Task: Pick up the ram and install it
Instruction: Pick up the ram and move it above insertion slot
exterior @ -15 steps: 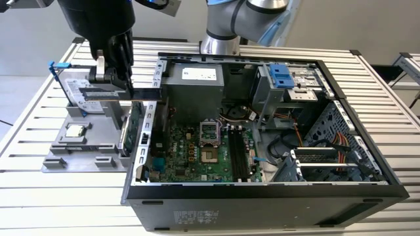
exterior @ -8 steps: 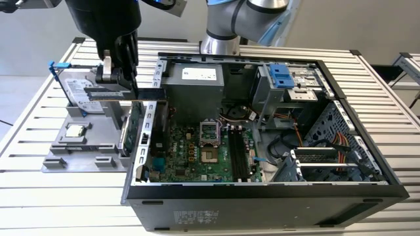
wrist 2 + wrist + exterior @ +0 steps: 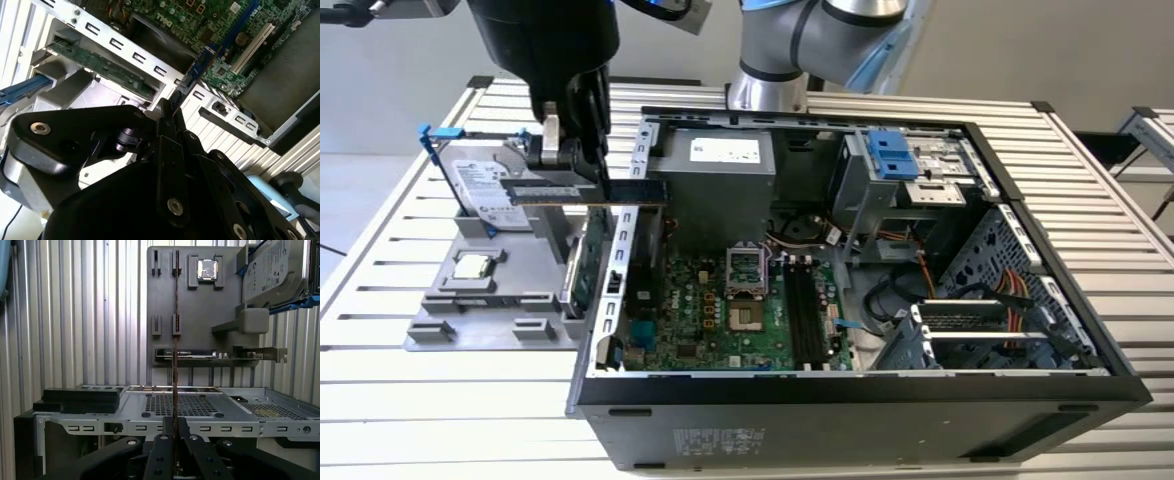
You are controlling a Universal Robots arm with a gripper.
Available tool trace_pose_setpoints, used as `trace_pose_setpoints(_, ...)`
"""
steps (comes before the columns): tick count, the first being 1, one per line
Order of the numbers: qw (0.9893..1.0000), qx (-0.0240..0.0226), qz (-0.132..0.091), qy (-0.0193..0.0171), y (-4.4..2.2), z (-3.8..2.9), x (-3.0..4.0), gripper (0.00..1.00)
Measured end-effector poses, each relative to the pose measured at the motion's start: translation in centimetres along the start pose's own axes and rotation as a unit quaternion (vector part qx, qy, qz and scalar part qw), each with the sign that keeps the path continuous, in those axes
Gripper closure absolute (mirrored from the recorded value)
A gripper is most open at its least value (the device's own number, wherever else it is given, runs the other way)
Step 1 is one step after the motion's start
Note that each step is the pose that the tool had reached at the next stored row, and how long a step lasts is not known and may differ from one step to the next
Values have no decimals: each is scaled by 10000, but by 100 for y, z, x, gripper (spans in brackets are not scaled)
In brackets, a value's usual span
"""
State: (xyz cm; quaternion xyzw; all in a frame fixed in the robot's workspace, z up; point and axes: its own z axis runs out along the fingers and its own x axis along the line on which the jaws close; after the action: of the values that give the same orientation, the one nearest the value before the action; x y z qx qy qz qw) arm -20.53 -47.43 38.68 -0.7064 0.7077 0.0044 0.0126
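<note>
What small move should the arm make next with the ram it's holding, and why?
Probably a short carry toward the exterior view's right. The fingers are shut on the ram, which hangs above the case wall at the open computer's edge, while the long black memory slots lie farther right on the motherboard, beside the processor socket.

An open computer case (image 3: 854, 425) stands beside a grey parts fixture (image 3: 440, 330).

Lab: slatted alu bench (image 3: 440, 400), open PC case (image 3: 854, 420).
</note>
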Motion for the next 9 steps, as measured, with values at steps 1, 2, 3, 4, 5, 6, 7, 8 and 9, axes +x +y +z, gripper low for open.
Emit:
trace_pose_setpoints(1, 10000, 0, 0, 0, -10, 0, 0, 100)
trace_pose_setpoints(2, 10000, -1, 0, 0, -21, 0, 0, 100)
trace_pose_setpoints(3, 10000, -1, 0, 0, -31, 0, 0, 100)
trace_pose_setpoints(4, 10000, -1, 0, 0, -41, 1, 0, 100)
trace_pose_setpoints(5, 10000, -1, 0, 0, -52, 1, 0, 100)
trace_pose_setpoints(6, 10000, -2, 0, 0, -62, 1, 0, 100)
trace_pose_setpoints(7, 10000, -2, 0, 0, -73, 1, 0, 100)
trace_pose_setpoints(8, 10000, -2, 0, 0, -83, 1, 0, 100)
trace_pose_setpoints(9, 10000, -2, 0, 0, -94, 2, 0, 100)
